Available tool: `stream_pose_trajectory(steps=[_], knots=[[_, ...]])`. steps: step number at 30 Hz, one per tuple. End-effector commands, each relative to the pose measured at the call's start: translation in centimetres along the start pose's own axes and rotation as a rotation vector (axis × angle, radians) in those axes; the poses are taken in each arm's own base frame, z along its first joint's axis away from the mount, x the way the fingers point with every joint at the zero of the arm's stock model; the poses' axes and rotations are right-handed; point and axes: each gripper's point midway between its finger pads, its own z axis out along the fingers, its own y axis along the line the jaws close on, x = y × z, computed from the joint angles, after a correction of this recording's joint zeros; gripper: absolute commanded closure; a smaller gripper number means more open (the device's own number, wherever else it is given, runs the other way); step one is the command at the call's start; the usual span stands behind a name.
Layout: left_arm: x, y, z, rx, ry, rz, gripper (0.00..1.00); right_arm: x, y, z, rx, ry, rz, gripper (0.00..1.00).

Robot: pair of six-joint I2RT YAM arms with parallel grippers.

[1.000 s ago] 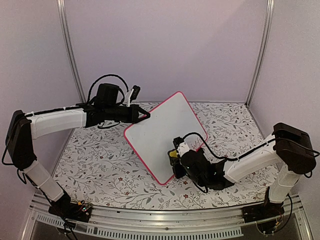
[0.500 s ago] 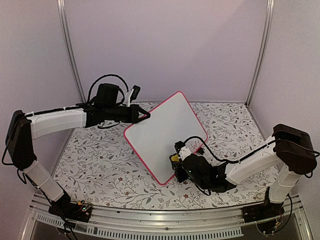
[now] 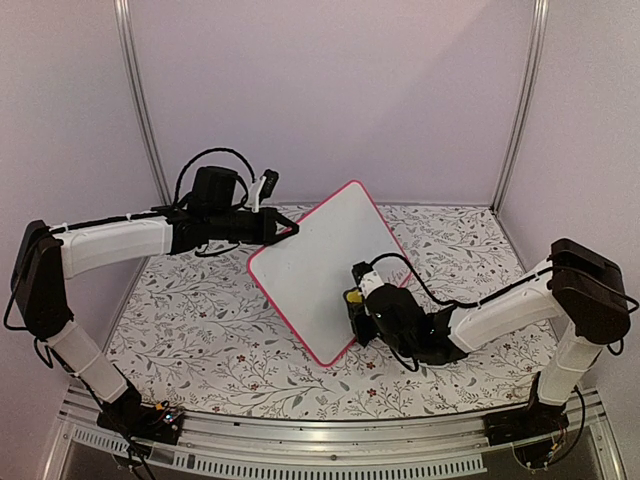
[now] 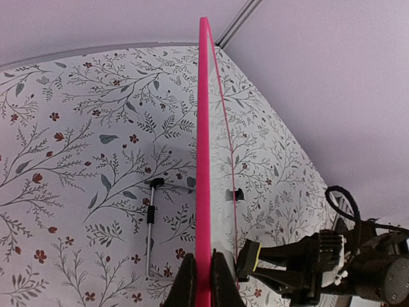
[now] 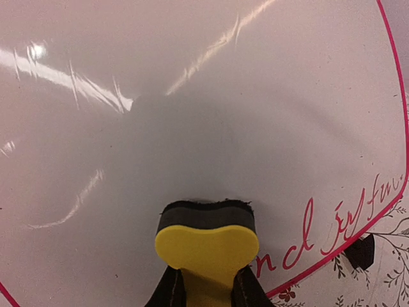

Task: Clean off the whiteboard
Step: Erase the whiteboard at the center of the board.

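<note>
Toward the bench's [image 3: 200, 330] near edge, the right gripper [image 3: 352, 312] is clenched on a yellow eraser [image 5: 207, 246]. The eraser's dark felt face meets the whiteboard [image 3: 320, 265] near its lower right rim, just beside red handwriting [image 5: 339, 230]. The whiteboard stands tilted on edge over the bench's middle, one corner down toward the near edge. Farther back, the left gripper [image 4: 203, 284] is clamped on the whiteboard's upper left edge, a finger on either side of the pink rim.

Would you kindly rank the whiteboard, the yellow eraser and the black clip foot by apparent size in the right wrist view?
1. whiteboard, filling most of the frame.
2. yellow eraser, close to the camera.
3. black clip foot, smallest.
</note>
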Motion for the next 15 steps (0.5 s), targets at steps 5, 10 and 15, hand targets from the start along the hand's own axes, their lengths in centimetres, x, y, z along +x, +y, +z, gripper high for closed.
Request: stream_pose_trajectory(steps=[5, 10, 15], knots=[[3.9, 0.7, 0.7, -0.010, 0.122, 0.023, 1.00, -1.8, -2.3, 0.7, 0.065, -0.037, 0.025, 0.85], [3.9, 0.7, 0.7, -0.010, 0.122, 0.024, 1.00, -1.4, -3.7, 0.8, 0.112, -0.024, 0.031, 0.85], [3.8, 0.7, 0.6, -0.012, 0.118, 0.027, 1.00, 0.1, -4.4, 0.5, 0.109, 0.007, 0.043, 0.85]])
